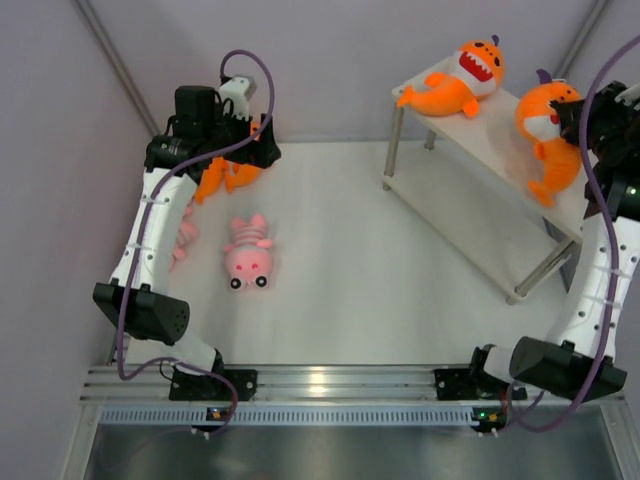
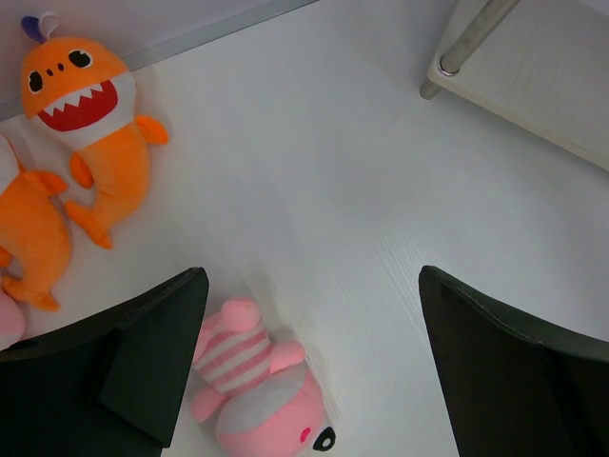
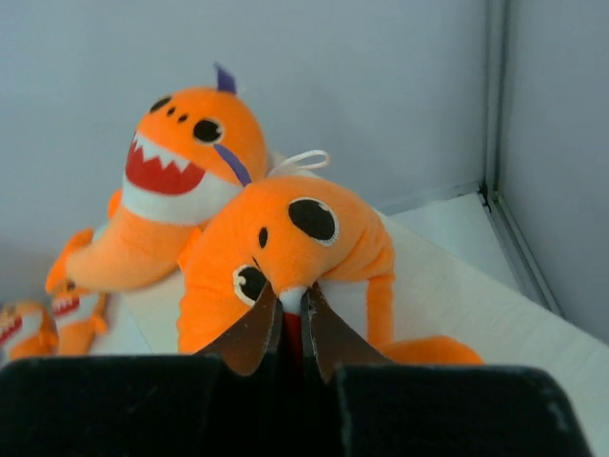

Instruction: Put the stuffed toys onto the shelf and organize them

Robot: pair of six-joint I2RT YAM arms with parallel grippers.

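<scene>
1. Where the shelf [image 1: 497, 138] fills the upper right of the overhead view, two orange toys rest on its top board.
2. The right gripper [image 3: 290, 303] has its fingers pressed together on the face of the near shark plush [image 3: 285, 238], pinching it just below the eyes.
3. The far shark plush [image 1: 462, 82] sits at the board's far end, mouth showing.
4. The left gripper [image 2: 311, 274] hangs spread wide, holding nothing, above the white table [image 1: 340, 260].
5. At upper left of the left wrist view, a face-up shark plush [image 2: 90, 124] lies just beside a fourth shark plush [image 2: 33, 228].
6. A pink striped plush [image 2: 262, 390] lies at bottom centre, near the left finger.
</scene>
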